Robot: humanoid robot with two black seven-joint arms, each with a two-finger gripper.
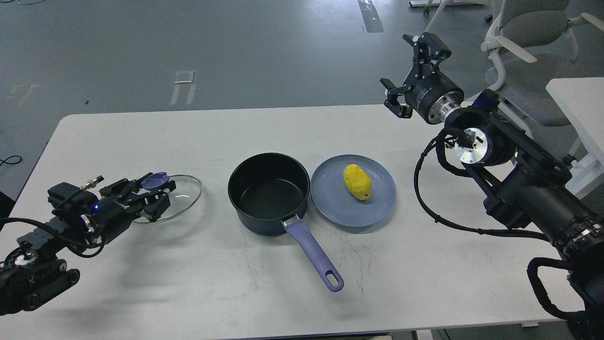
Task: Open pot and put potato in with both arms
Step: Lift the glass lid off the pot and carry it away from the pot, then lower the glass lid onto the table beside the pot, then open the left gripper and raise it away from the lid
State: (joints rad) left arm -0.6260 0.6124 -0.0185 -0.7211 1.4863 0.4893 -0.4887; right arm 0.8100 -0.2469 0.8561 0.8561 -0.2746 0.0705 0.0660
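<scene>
The pot (269, 193), a small round saucepan with dark navy walls and a matte black inside, stands uncovered near the middle of the white table (188, 283). Its long, smooth periwinkle handle (314, 255) runs toward the near edge and ends in a loop hole.

Level with the pot on its left, the left gripper (153, 196) hangs low over the table, its black fingers closed around the blue knob of a clear glass lid (181, 196) with a thin metal rim. Whether the lid rests on the table or is held just above it cannot be told.

Just beside the pot on its right lies a flat, round light-blue plate (373, 208), its rim almost touching the pot's wall. On it rests the potato (357, 181), a lumpy bright yellow oval with tiny dark dimples.

Farthest off, the right gripper (401, 75) is raised above the table's far right edge, its claw fingers spread wide and holding nothing.
</scene>
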